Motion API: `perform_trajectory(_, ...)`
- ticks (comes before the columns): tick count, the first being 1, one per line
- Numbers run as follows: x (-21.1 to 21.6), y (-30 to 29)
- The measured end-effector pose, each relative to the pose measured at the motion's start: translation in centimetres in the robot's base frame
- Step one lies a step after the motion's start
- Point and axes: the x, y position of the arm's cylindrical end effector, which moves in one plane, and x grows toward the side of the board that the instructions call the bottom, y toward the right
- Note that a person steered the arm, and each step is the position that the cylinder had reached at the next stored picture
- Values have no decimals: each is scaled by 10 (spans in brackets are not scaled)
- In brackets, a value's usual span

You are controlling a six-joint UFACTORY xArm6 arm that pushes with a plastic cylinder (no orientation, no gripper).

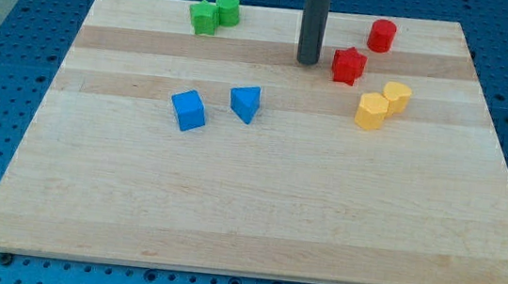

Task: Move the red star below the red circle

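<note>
You have no pincer here, only a rod holding nothing; my tip (pixel 308 62) rests near the worktop's (pixel 227 215) far edge, just left of the red star (pixel 348 65). The red circle (pixel 382 34) lies up-right, so push rightward.

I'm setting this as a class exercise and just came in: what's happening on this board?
My tip rests on the wooden board just to the view's left of the red star, a small gap apart. The red circle sits up and to the view's right of the star, so the star is not yet directly below it.
</note>
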Motion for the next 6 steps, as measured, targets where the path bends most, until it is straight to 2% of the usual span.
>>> perform_trajectory(2,0,72)
perform_trajectory(3,0,58)
perform_trajectory(4,17,35)
perform_trajectory(6,26,36)
